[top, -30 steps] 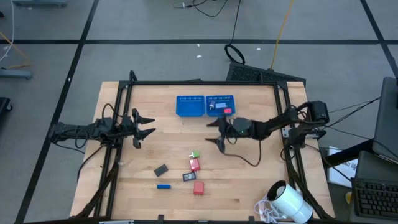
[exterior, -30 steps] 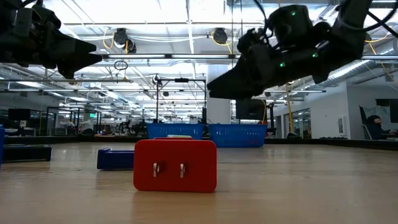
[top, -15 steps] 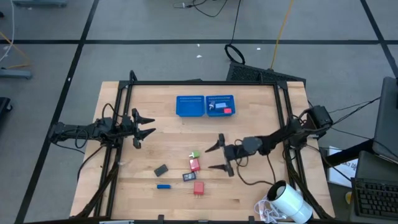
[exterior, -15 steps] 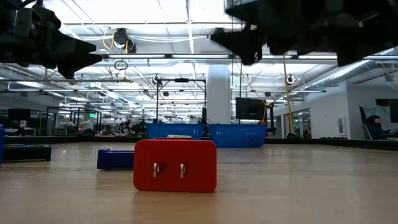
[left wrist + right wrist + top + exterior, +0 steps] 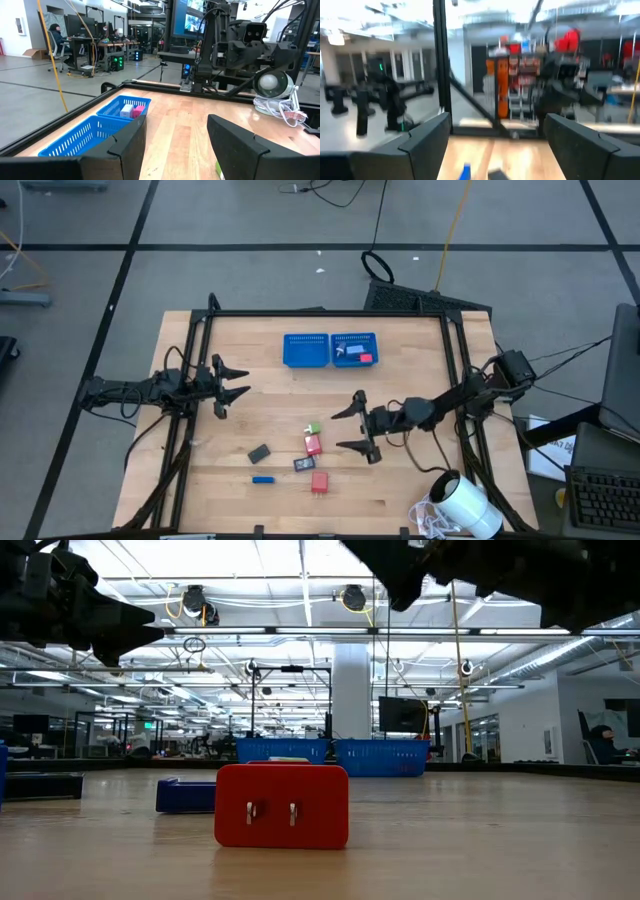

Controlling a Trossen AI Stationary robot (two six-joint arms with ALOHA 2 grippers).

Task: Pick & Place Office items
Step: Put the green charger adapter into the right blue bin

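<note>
The wooden worktop (image 5: 400, 480) carries a blue mesh two-part tray (image 5: 330, 349) near its far edge; its right compartment holds a red piece (image 5: 365, 359) and a pale one, with no readable writing. A white cylinder (image 5: 468, 506) lies at the near right corner. The left pincer (image 5: 232, 384) waits at the left edge, fingers apart and empty. The right pincer (image 5: 352, 429) hangs above the middle, released wide, holding nothing. The office items lie loose near the front: a red plug-like block (image 5: 282, 804), a red piece, a green piece (image 5: 313, 442), a dark grey piece (image 5: 260, 453), a dark one (image 5: 304, 464) and a blue one (image 5: 262, 479). No brand or label is legible.
</note>
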